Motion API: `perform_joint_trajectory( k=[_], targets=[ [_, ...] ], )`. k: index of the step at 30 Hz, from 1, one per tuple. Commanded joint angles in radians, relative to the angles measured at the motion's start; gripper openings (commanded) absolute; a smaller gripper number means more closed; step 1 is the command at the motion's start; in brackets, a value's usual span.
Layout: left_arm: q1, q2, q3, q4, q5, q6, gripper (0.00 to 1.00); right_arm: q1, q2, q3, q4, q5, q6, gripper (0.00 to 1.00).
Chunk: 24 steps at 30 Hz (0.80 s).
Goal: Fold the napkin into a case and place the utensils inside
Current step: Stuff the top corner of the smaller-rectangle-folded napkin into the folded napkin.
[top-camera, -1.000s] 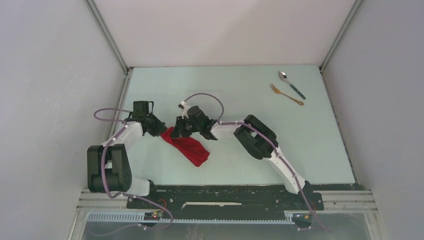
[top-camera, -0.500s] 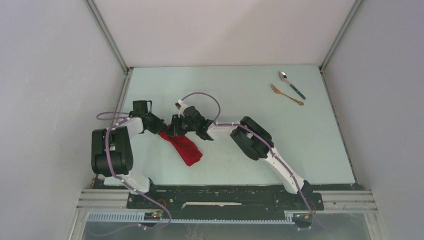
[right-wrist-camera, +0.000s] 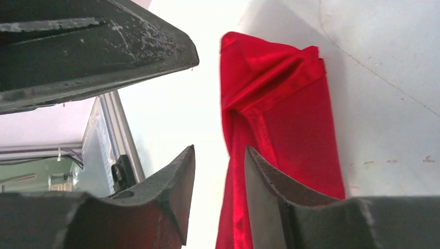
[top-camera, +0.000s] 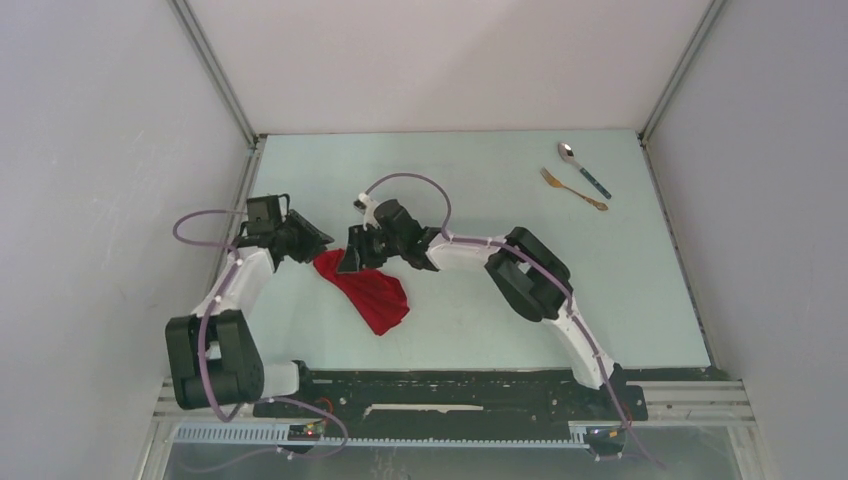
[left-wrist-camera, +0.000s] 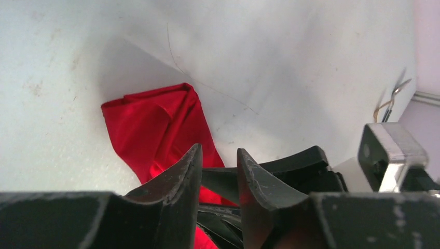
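Note:
The red napkin (top-camera: 372, 295) lies loosely bunched and creased on the table, left of centre. My left gripper (top-camera: 316, 243) is open just off its upper left corner; in the left wrist view (left-wrist-camera: 218, 150) nothing is between the jaws and the napkin (left-wrist-camera: 155, 124) lies beyond them. My right gripper (top-camera: 348, 262) is open at the napkin's upper edge; in the right wrist view (right-wrist-camera: 219, 150) the napkin (right-wrist-camera: 280, 114) runs past the right fingertip without being pinched. The teal-handled spoon (top-camera: 585, 169) and the gold fork (top-camera: 573, 189) lie side by side at the far right.
The pale green table (top-camera: 480, 180) is boxed in by white walls with metal corner posts at the back left and back right. The two grippers' fingertips are close together over the napkin's upper left end. A black rail runs along the near edge.
The left arm has moved slightly up, staying by the napkin. The right gripper has moved slightly up. The napkin has spread from a narrow strip into a wider bunched shape.

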Motion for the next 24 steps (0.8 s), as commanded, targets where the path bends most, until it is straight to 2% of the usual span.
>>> perform_joint_trajectory(
  k=[1,5,7,9,12,15,18,24],
  targets=[
    [-0.002,-0.109,-0.02,-0.12,0.013,0.093,0.37,0.014,-0.159,0.019,-0.169,-0.019,-0.146,0.5],
    [-0.002,-0.182,-0.063,-0.171,-0.008,0.106,0.39,0.029,-0.248,-0.038,-0.267,0.044,-0.264,0.6],
    [-0.004,-0.212,-0.094,-0.172,-0.002,0.103,0.43,0.024,-0.288,-0.076,-0.303,0.079,-0.313,0.65],
    [-0.012,-0.229,-0.111,-0.176,-0.008,0.119,0.49,0.016,-0.323,-0.117,-0.317,0.099,-0.36,0.66],
    [-0.026,-0.23,-0.119,-0.198,-0.057,0.125,0.5,-0.01,-0.338,-0.157,-0.335,0.117,-0.426,0.67],
    [-0.032,-0.206,-0.136,-0.177,-0.088,0.111,0.44,-0.048,-0.302,-0.145,-0.332,0.065,-0.439,0.63],
    [-0.044,-0.156,-0.121,-0.152,-0.119,0.12,0.31,-0.075,-0.214,-0.079,-0.29,-0.03,-0.357,0.45],
    [-0.113,-0.033,-0.05,-0.162,-0.234,0.131,0.33,-0.068,-0.056,0.03,-0.116,-0.143,-0.144,0.43]
  ],
)
